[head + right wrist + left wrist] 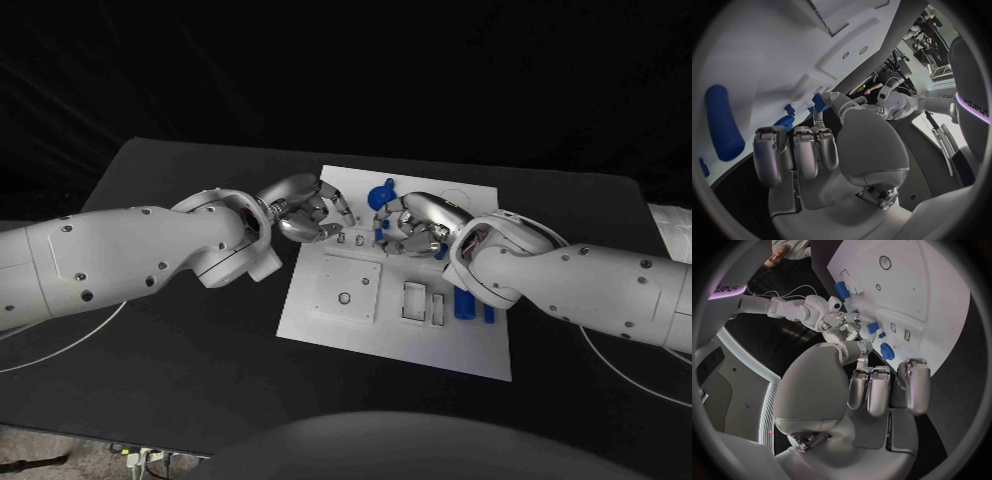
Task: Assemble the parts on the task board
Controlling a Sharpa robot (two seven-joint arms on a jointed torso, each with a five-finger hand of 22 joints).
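Both hands hover over the far half of the white board (397, 340), which lies in the middle of the black table (173, 340). The left hand (306, 208) is near the board's far left edge, fingers curled in with nothing visible in them. The right hand (415, 224) pinches a small blue part (819, 102) over the board's middle. A round blue part (382, 192) sits by the far edge, just beyond the right hand. Long blue parts (464, 304) lie near the right edge, partly under the right arm.
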